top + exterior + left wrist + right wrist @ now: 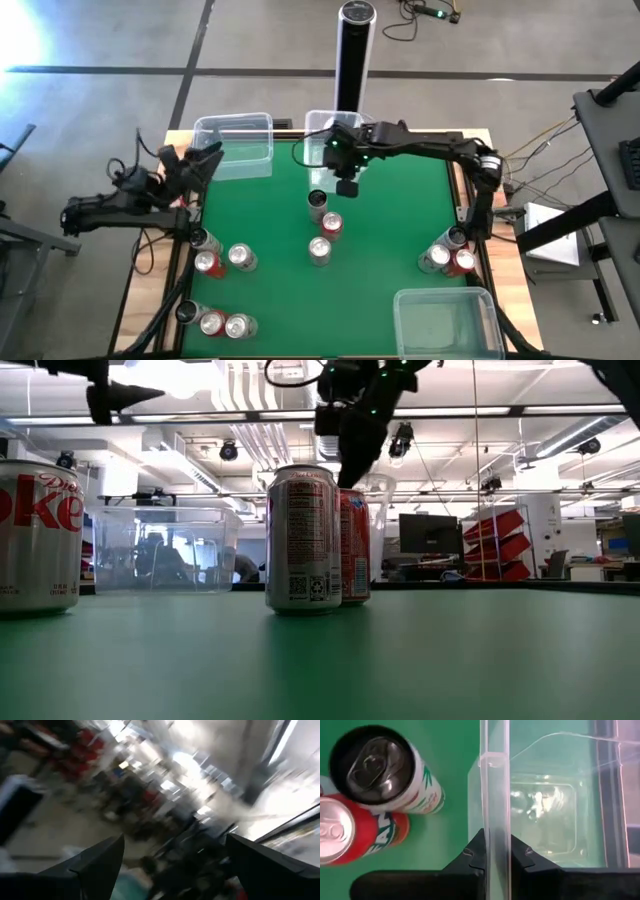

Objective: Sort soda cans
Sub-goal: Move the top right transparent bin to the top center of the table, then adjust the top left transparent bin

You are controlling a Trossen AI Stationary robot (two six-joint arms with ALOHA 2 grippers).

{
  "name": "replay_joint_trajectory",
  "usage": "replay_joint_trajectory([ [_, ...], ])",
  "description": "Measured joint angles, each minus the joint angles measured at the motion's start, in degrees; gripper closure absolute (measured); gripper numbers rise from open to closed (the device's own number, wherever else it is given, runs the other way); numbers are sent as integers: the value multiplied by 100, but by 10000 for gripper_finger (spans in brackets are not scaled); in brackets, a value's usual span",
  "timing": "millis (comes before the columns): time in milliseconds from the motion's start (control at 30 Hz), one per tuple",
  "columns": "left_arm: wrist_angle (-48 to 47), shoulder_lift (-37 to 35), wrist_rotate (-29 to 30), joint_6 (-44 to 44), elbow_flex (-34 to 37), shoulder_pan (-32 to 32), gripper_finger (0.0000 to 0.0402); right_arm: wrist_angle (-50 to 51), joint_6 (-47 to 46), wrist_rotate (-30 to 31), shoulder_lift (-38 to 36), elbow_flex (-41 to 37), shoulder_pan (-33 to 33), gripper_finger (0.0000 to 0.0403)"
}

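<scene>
Far edge of the green table (400, 220), middle: the right gripper (496, 852) is clamped on the thin upright wall of a clear rectangular plastic tub (540, 805), one finger on each side of the rim. It is not on a can.

The left gripper (205, 160) hangs over the table's left edge by a second clear tub (235, 140), with its fingers spread and empty.

Where the small metal soda cans are:
- Three at table centre: a dark-topped white can (317, 201), a red can (331, 224) and a silver can (320, 250).
- One trio (215, 255) at the left edge.
- One trio (212, 322) at the near-left corner.
- One trio (450, 254) at the right edge.

All the cans stand upright. A third clear tub (445, 315) sits at the near-right corner.

Handling, as I judge it:
- The cans are thin-walled aluminium cylinders, stiff enough for a moderate squeeze but easy to dent.
- The painted sides are smooth and a bit slippery, and I can't tell whether the cans are full or empty.
- Best hold is mid-body across the diameter, from above. Avoid the domed, shiny lid and pull tab.
- The clustered cans touch or nearly touch, so finger clearance is tight.
- The tub is light, flexible and glossy, and the wall will likely bow under the pinch.
</scene>
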State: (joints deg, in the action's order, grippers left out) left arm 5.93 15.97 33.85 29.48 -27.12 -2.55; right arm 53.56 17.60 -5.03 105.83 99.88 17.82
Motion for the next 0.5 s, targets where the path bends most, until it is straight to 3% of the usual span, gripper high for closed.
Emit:
replay_joint_trajectory([
  [167,-2536,659,557,390,-1268,-1,69,30,9,50,467,373,-40,357],
  [500,-6021,1913,413,433,-2933,-119,71,788,-87,208,544,1465,-233,237],
])
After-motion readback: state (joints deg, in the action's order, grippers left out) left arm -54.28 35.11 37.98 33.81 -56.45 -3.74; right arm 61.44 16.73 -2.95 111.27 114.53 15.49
